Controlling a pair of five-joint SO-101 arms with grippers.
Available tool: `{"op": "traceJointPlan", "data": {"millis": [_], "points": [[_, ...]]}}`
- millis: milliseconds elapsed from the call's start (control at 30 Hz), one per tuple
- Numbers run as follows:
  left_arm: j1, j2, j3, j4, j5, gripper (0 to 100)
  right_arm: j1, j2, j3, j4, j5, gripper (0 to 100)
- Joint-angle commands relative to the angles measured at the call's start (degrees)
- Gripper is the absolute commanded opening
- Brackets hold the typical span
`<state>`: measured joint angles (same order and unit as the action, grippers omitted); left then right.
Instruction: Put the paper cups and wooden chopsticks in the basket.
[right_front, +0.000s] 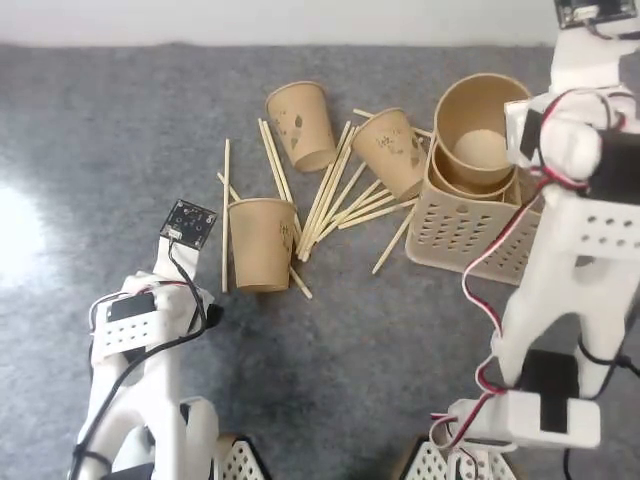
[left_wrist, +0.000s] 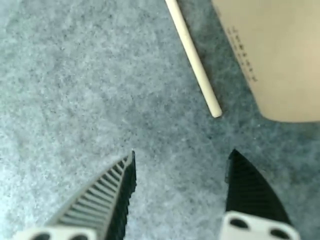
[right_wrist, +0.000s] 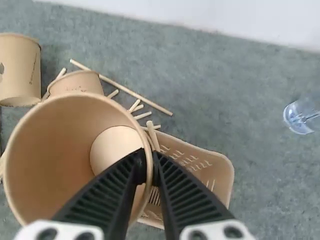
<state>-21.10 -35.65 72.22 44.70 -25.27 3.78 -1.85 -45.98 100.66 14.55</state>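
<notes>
Three paper cups lie on their sides on the grey carpet: one (right_front: 300, 125) at the back, one (right_front: 395, 150) beside the basket (right_front: 460, 235), one (right_front: 262, 243) nearer the front. Several wooden chopsticks (right_front: 335, 195) are scattered among them. My right gripper (right_wrist: 148, 165) is shut on the rim of a fourth paper cup (right_wrist: 55, 155), held upright over the basket (right_wrist: 200, 170) and nested above another cup (right_front: 470, 178). My left gripper (left_wrist: 180, 170) hangs open low over bare carpet. Just ahead of it are a chopstick's end (left_wrist: 212, 107) and the front cup's side (left_wrist: 280, 60).
The basket stands at the right of the table, close to the right arm (right_front: 570, 250). A small clear plastic object (right_wrist: 297, 116) lies on the carpet beyond the basket. Open carpet stretches along the left side and the front.
</notes>
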Motion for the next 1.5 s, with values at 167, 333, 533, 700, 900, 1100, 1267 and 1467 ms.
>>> {"op": "traceJointPlan", "data": {"millis": [167,333,533,700,900,1100,1267,1467], "points": [[-0.18,-1.58,-0.13,-1.05,0.53,29,3.21,6.64,1.76,2.33,-2.29,0.7],[-0.18,-1.58,-0.13,-1.05,0.53,29,3.56,9.45,5.89,2.33,-1.93,0.9],[-0.18,-1.58,-0.13,-1.05,0.53,29,3.56,9.36,7.12,2.51,-2.2,17.1],[-0.18,-1.58,-0.13,-1.05,0.53,29,3.56,7.96,9.14,2.42,-1.85,28.1],[-0.18,-1.58,-0.13,-1.05,0.53,29,1.1,-1.54,9.23,2.33,2.46,28.2],[-0.18,-1.58,-0.13,-1.14,0.53,29,-9.1,-16.4,10.46,2.42,8.7,28.1],[-0.35,-1.58,-0.04,-0.97,0.53,29,-16.04,-22.11,22.59,2.24,12.75,28.1],[-0.26,-1.58,0.48,-1.05,0.62,29,-18.59,-30.64,39.21,2.24,16.35,28.1]]}}
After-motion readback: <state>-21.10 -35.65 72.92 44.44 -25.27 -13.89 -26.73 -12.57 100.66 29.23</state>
